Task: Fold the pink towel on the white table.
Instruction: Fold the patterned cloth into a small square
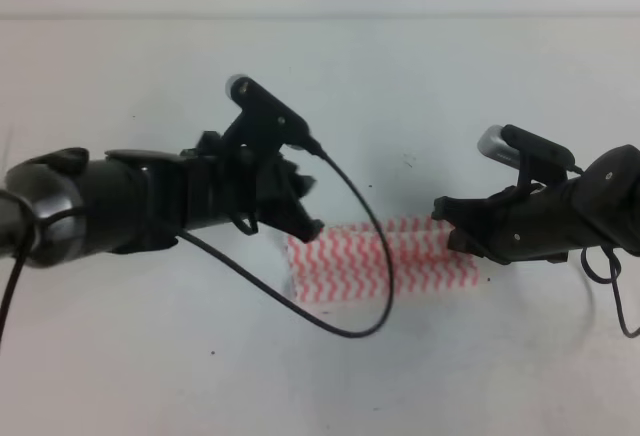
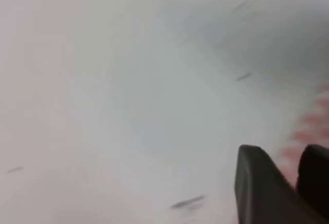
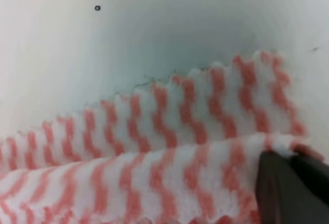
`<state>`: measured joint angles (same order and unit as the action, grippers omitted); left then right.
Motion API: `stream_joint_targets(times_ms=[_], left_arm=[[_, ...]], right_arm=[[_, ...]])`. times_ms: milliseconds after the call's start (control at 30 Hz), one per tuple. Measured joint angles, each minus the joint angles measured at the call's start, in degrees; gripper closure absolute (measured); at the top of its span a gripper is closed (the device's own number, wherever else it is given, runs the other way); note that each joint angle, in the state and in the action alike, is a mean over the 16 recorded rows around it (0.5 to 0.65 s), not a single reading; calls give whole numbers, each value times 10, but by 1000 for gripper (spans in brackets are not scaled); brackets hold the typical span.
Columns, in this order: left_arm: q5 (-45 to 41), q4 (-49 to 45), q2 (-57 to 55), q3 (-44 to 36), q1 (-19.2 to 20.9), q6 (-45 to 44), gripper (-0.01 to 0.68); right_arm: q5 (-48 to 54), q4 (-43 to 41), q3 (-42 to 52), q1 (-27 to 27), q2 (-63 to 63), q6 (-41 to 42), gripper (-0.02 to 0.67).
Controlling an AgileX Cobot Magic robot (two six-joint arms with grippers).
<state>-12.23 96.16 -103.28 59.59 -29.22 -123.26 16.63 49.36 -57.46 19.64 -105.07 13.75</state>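
The pink towel (image 1: 370, 261) lies folded into a long strip on the white table (image 1: 400, 86), its upper layer set back a little from the lower one. My left gripper (image 1: 308, 224) sits at the strip's upper left corner. In the blurred left wrist view its fingers (image 2: 257, 188) stand almost together, with a sliver of towel (image 2: 308, 121) showing between them. My right gripper (image 1: 447, 224) is at the upper right corner. There the right wrist view shows the towel's (image 3: 154, 131) top layer running into the closed dark fingers (image 3: 277, 188).
A black cable (image 1: 360, 326) loops from the left arm down across the towel's middle. Another cable hangs at the right arm (image 1: 615, 276). A few small dark specks dot the table.
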Motion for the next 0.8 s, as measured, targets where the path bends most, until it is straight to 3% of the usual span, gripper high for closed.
stream_joint_targets(times_ms=[367,800], left_arm=[[-156,-3,-18,-37,0,47,638],[-175,-16,-68,-50,0,42,664]], right_arm=[[-1,0,0,0,1,0,669],[-6,2,-7,0,2,0,669]])
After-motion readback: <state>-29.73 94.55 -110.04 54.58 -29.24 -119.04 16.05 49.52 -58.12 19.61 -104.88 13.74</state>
